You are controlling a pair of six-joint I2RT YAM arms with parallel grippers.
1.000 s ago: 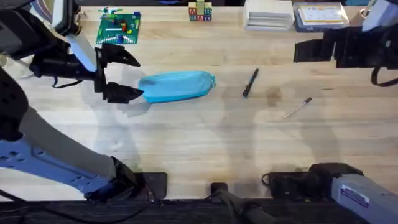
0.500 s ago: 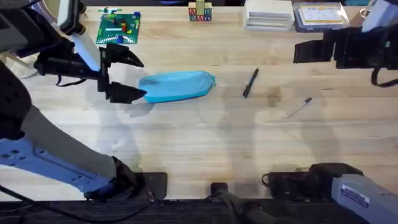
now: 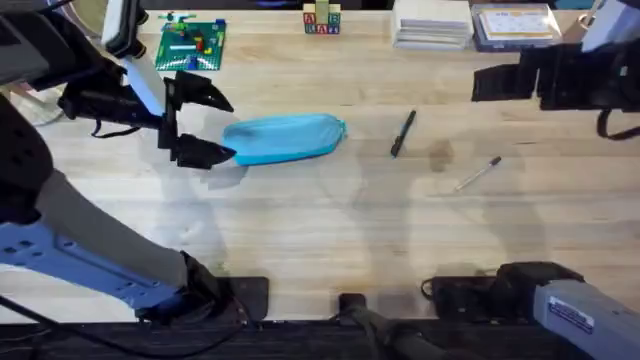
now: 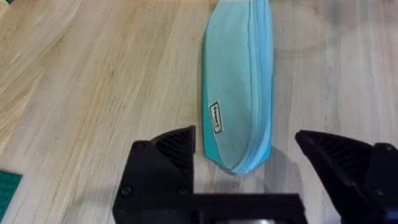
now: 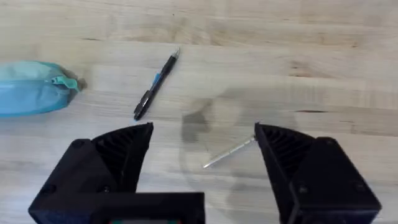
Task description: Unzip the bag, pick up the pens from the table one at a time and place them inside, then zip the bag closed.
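The light blue bag (image 3: 285,138) lies zipped on the table (image 3: 330,230), left of centre. My left gripper (image 3: 230,128) is open, one finger on each side of the bag's left end (image 4: 239,93); in the left wrist view the gripper (image 4: 245,135) straddles that tip without touching it. The dark pen (image 3: 402,133) lies right of the bag, and the silvery pen (image 3: 478,173) lies farther right. My right gripper (image 3: 480,85) hovers open at the back right; its wrist view shows the gripper (image 5: 204,129) above the dark pen (image 5: 155,85), the silvery pen (image 5: 229,152) and the bag's zip-pull end (image 5: 62,82).
A green baseplate with bricks (image 3: 190,45) sits at the back left, just behind my left arm. Letter blocks (image 3: 321,20), a white stack (image 3: 432,22) and a blue-edged box (image 3: 515,22) line the back edge. Bare wood spans the table's front half.
My left gripper has crept a little to the right, closer around the bag's left end. The right arm, bag and pens have not moved.
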